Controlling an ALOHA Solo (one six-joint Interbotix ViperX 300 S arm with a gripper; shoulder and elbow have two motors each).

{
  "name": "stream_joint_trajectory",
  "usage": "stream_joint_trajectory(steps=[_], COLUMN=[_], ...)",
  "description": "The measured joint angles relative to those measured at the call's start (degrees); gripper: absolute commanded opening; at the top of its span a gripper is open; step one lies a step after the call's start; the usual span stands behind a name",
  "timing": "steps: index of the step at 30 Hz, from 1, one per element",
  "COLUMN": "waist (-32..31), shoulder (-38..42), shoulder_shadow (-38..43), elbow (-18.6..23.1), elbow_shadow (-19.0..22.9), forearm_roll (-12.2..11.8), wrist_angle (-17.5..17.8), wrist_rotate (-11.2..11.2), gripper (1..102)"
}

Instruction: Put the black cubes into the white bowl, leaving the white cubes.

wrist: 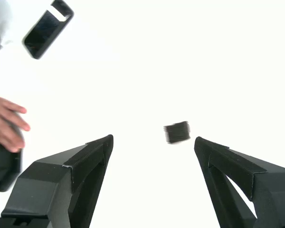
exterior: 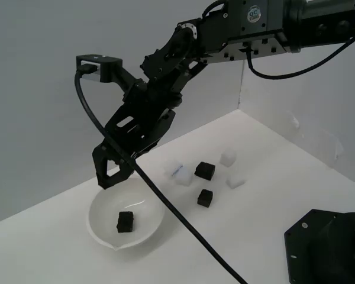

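My gripper [exterior: 109, 171] hangs wide open and empty over the white bowl [exterior: 100, 231], one black cube [exterior: 125, 221] already inside. The other two black cubes [exterior: 205, 171] sit on the bench off to the exterior view's right, among white cubes [exterior: 228, 157].

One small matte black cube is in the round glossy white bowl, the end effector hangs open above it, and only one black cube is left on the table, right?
Not quite. Two black cubes remain on the table, as the exterior view shows. The rest holds: one cube in the white bowl, end effector open above.
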Motion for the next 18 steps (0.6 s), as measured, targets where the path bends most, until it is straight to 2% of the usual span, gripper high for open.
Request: stream_joint_trajectory(steps=[2,6,18], waist=[2.64,7.47,15.64], shoulder=[1.41,4.13,9.49], shoulder_shadow=[1.41,3.96,9.40], elbow=[0.79,2.90,10.63], elbow_shadow=[0.88,3.08,10.72], forearm_roll=[1.05,4.75,16.08], wrist_angle=[0.53,0.70,0.62], wrist_rotate=[0.18,1.05,1.05], gripper=[100,100,100])
